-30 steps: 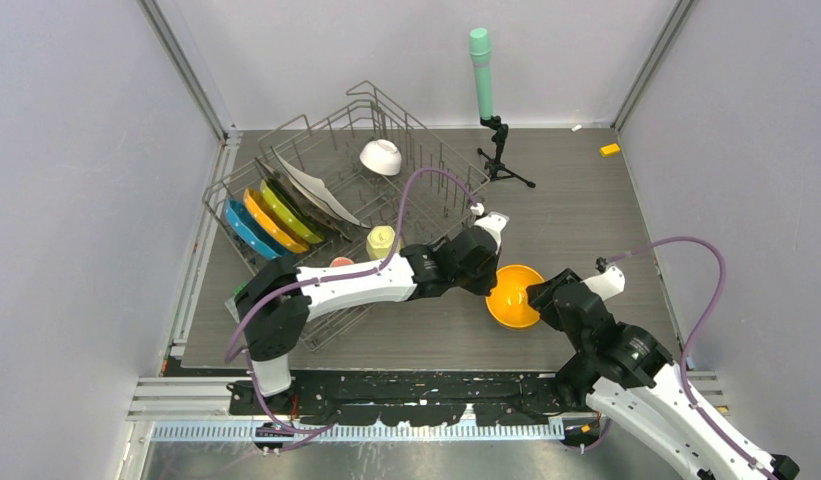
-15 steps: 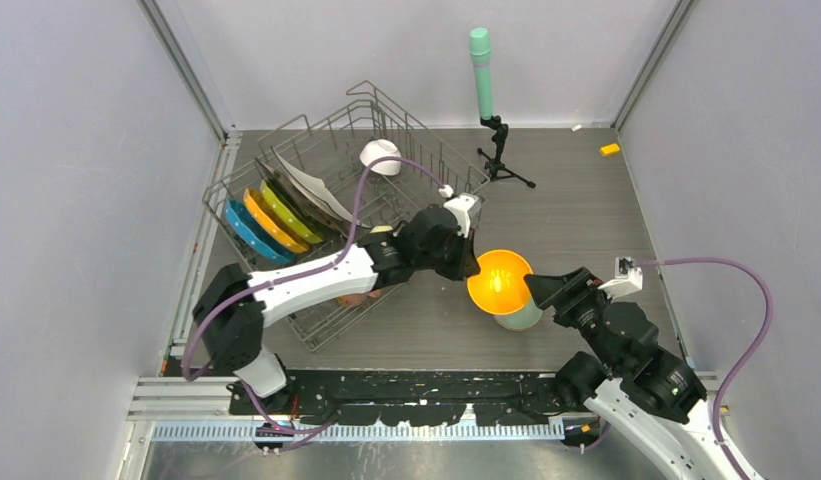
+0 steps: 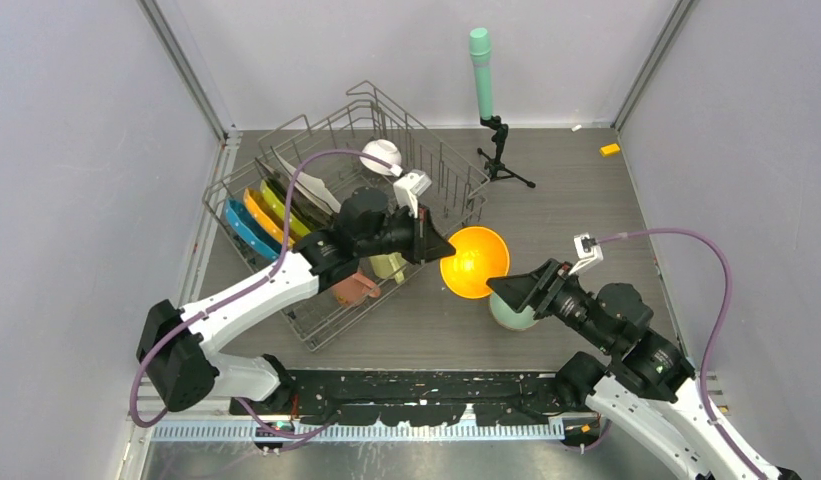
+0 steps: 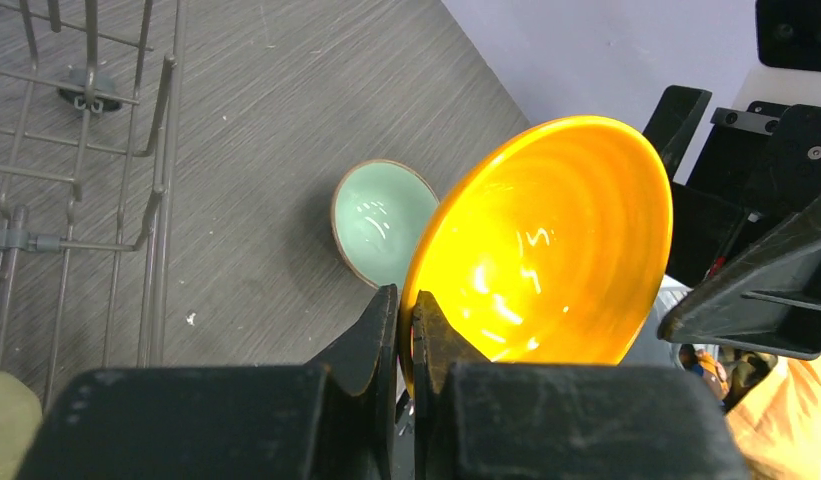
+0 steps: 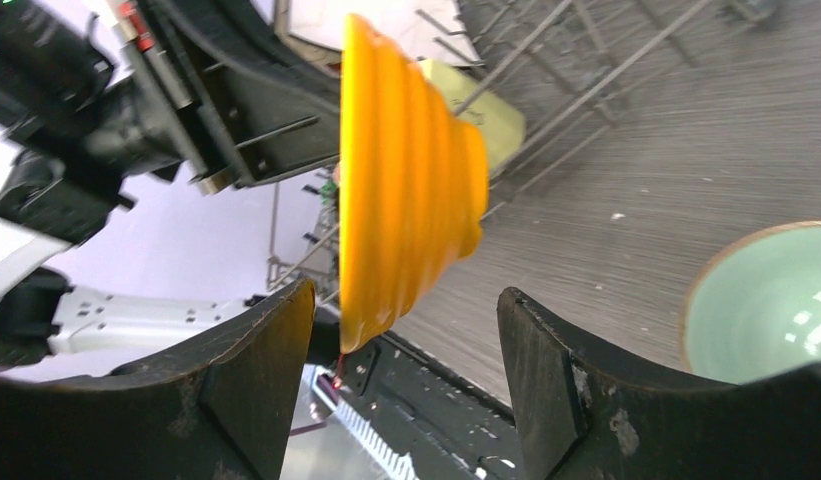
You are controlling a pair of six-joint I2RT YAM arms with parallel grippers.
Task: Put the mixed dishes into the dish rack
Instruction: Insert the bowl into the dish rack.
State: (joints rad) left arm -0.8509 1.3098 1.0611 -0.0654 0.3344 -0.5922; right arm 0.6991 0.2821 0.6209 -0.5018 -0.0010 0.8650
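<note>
My left gripper is shut on the rim of the orange bowl and holds it tilted above the table, just right of the dish rack. On the bowl's other side my right gripper stands open; the bowl hangs ahead of its fingers and touches neither. In the rack stand blue, orange and yellow-green plates, a white square plate, a white bowl, a pale-yellow mug and a pink mug.
A pale green bowl sits upright on the table under my right gripper. A green-topped cylinder on a black tripod stands at the back. A small orange block lies at the far right.
My left gripper has lifted the orange bowl higher and carried it left towards the rack. My right gripper has opened and risen. The pale green bowl has come into view.
</note>
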